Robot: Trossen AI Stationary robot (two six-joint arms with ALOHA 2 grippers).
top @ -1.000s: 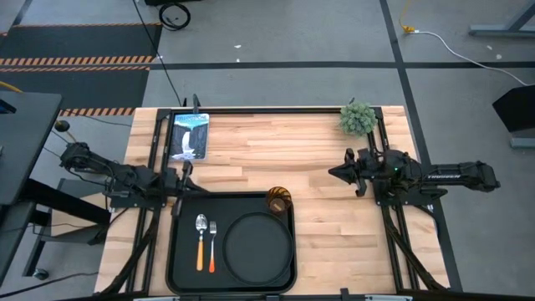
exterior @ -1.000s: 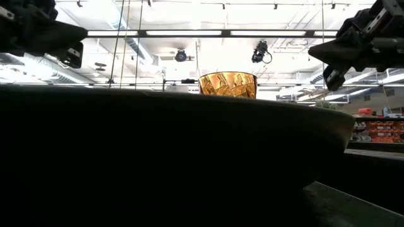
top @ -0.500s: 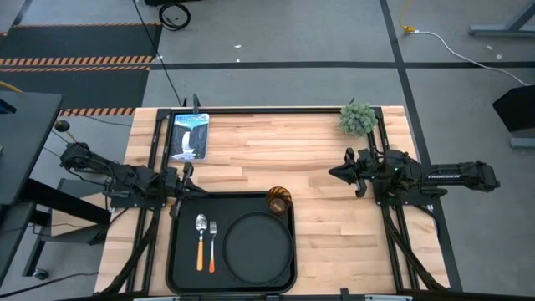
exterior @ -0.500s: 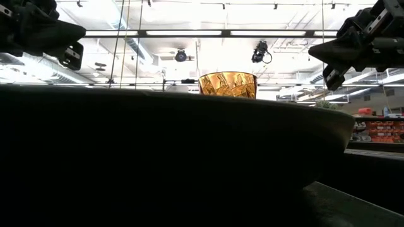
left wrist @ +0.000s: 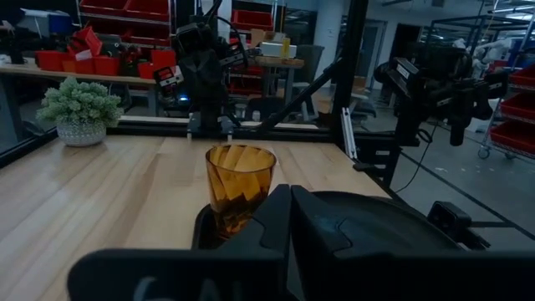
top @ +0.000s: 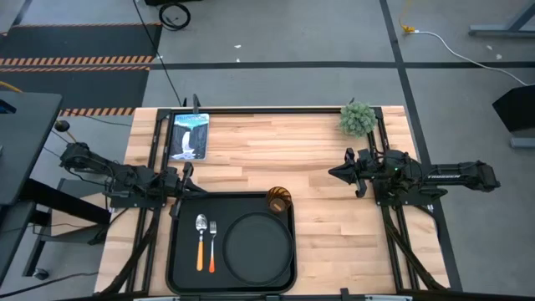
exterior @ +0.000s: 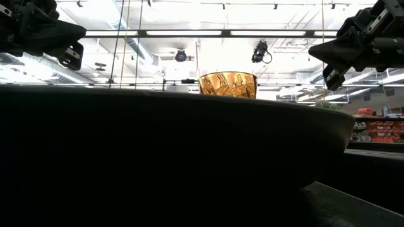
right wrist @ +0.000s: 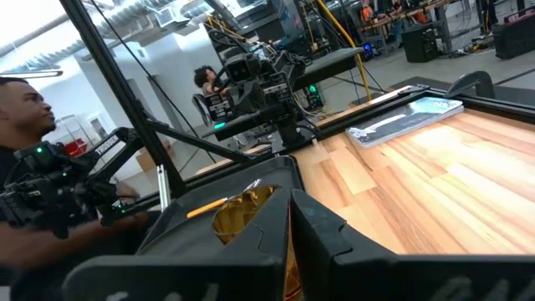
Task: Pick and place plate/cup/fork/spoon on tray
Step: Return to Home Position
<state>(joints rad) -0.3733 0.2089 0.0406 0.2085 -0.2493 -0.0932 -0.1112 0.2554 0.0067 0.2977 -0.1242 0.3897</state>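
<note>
Left gripper (top: 183, 186) hung just off the tray's (top: 177, 251) far-left corner, pointing right; its fingers looked drawn together in the high view, nothing between them. On the tray, left to right: spoon (top: 201, 241) and fork (top: 212, 244) lay side by side, orange handles toward the near edge, long axes running near-far; the plate (top: 257, 246) filled the right half; the cup (top: 278, 201) stood upright in the far-right corner, touching or just beside the plate rim, couldn't tell which. All four items looked placed, so my read was that no pick remained. The cup sat right of the left gripper and near-left of the right one, right arm closer. Right gripper (top: 338, 172) waited over bare table (top: 267, 150), well apart, tips closed to a point, empty. Low view was mostly blocked by a dark rim; only the cup's top (exterior: 228, 84) cleared it. Wrist views' lower halves were filled by their own fingers.
</note>
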